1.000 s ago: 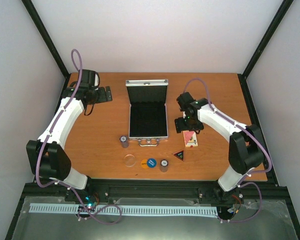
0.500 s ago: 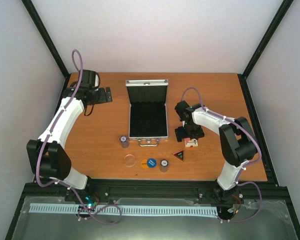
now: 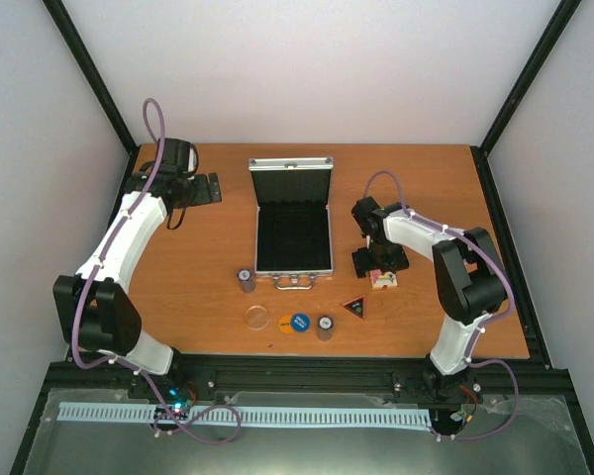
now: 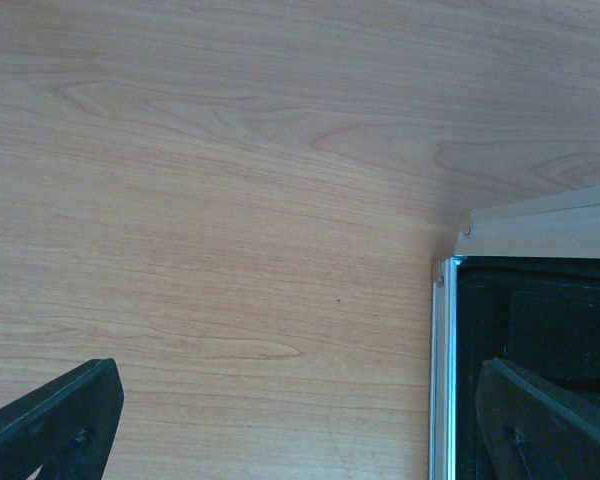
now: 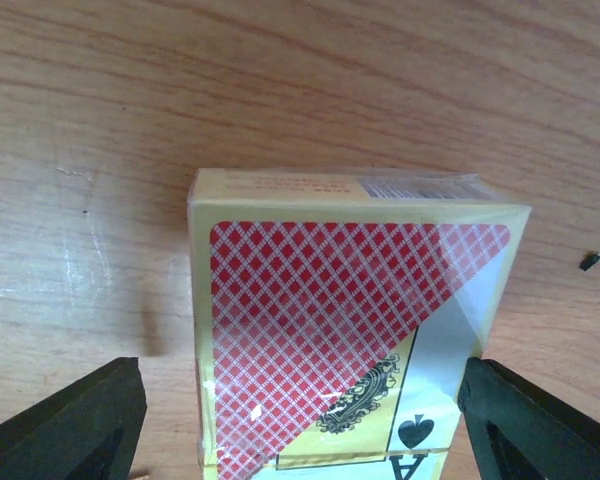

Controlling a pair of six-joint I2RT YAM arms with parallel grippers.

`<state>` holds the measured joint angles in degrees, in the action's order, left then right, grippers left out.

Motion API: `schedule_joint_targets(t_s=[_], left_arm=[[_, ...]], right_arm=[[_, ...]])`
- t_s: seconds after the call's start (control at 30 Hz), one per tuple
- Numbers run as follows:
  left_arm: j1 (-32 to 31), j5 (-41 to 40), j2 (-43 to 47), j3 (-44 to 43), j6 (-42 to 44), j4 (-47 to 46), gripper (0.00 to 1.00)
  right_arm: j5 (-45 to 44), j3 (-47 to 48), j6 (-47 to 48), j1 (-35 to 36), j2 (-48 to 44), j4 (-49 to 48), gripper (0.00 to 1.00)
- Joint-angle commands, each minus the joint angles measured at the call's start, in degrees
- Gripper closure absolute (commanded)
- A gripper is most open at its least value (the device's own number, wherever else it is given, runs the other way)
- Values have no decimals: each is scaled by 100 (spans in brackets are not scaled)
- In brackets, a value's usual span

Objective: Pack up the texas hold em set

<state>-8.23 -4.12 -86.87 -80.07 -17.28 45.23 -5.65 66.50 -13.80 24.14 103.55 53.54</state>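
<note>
Hidden or cropped
From above, the right gripper (image 3: 380, 269) covered most of the deck (image 3: 385, 282); wrist views cropped the deck's near end and most of the case (image 4: 540, 228).

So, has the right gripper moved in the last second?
Yes. Against the open case, the right gripper moved toward the near edge of the table; it now straddles the card deck, open.

Wooden table (image 3: 208, 257), white walls (image 3: 307, 69)

Table (image 3: 426, 178) bearing case (image 3: 293, 236), deck (image 5: 350, 320), chips (image 3: 246, 280), discs (image 3: 299, 322)
</note>
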Motion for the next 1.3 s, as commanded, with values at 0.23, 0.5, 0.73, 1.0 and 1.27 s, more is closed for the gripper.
schedule_joint_targets(t_s=[0.23,0.5,0.73,1.0,1.27], left_arm=[[-30,-118,-29,-48,30,109,0],[-30,-176,-7,40,2,68,0],[-30,-208,28,106,-32,31,0],[-29,-218,-65,76,-49,5,0],[-30,-87,-220,-87,-120,2,0]], right_arm=[[1107,68,-641,-269,269,-343,25],[2114,1144,-1523,-358,62,-405,28],[869,1791,-823,-384,266,202,25],[426,1726,444,-340,534,637,22],[616,1613,432,204,535,497,15]])
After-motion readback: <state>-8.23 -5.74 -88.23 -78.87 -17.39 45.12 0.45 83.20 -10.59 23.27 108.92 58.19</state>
